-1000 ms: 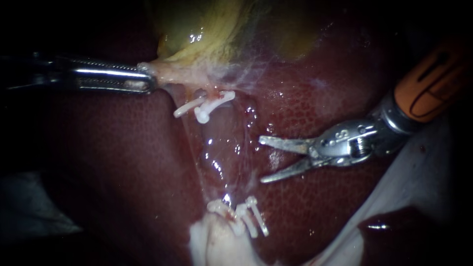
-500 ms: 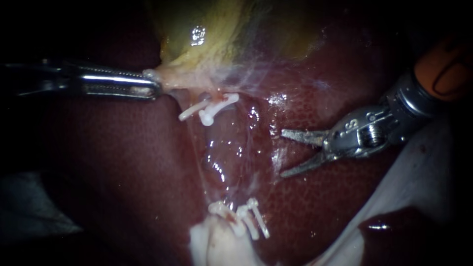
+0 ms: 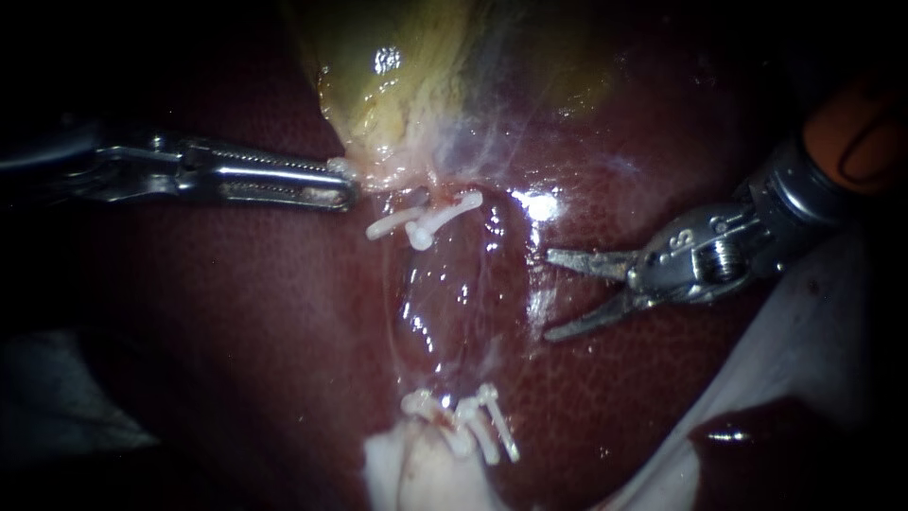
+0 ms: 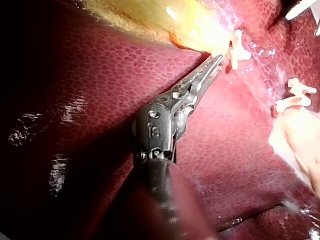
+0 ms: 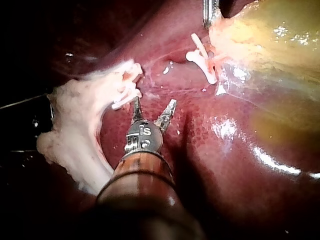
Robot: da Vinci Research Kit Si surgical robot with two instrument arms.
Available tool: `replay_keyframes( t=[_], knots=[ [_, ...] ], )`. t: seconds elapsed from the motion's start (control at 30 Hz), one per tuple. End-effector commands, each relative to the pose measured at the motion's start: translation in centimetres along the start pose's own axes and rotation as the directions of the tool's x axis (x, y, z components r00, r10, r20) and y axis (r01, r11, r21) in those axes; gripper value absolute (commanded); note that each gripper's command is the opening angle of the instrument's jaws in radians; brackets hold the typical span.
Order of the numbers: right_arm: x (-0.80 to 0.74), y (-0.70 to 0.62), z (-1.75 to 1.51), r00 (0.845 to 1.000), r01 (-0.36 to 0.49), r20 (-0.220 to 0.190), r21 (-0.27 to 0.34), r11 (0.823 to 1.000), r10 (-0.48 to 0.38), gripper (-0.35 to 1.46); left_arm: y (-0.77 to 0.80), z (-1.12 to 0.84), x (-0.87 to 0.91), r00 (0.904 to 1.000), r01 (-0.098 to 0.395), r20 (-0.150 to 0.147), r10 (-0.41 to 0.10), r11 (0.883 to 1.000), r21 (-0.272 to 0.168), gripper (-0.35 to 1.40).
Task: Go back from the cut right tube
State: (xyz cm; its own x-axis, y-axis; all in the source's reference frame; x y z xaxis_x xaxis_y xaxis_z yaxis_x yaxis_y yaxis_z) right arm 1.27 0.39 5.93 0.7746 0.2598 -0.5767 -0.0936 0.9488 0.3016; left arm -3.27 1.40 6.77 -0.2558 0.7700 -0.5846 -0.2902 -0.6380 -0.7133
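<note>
The yellow-green gallbladder (image 3: 426, 66) lies on the dark red liver (image 3: 236, 312). My left instrument (image 3: 333, 186) comes in from the left, its jaws shut on the pale neck of the gallbladder (image 4: 217, 47). Just below the neck sit white clips (image 3: 426, 220); more white clips (image 3: 478, 423) sit lower, on a pale stump. Only a thin glistening film spans the gap between the two sets. My right instrument (image 3: 550, 294) stands to the right of that gap, over the liver, blades open and holding nothing. In the right wrist view these blades (image 5: 154, 107) point beside the lower clips (image 5: 127, 92).
A pale white lump of tissue (image 3: 407, 473) lies below the lower clips. White cloth (image 3: 804, 360) borders the liver at lower right, with a dark pool on it. The left instrument's tip (image 5: 210, 12) shows ahead in the right wrist view.
My right instrument has drawn back to the right, away from the clipped gap, blades still open. The left instrument has shifted right and slightly down, carrying the gallbladder neck and upper clips with it.
</note>
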Motion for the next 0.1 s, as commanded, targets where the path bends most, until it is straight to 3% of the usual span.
replay_keyframes(
  t=[0.03,0.1],
  knots=[
    [0.00,0.00,0.00,1.000,0.000,0.000,0.000,1.000,0.000,1.43,0.01,-0.02,0.01,1.0000,0.001,0.000,-0.001,1.000,0.000,-0.35],
    [0.01,0.00,0.02,1.000,-0.001,-0.007,0.019,1.000,0.001,1.43,0.01,-0.06,0.03,1.0000,0.002,0.001,-0.002,1.000,-0.003,-0.35]
  ],
)
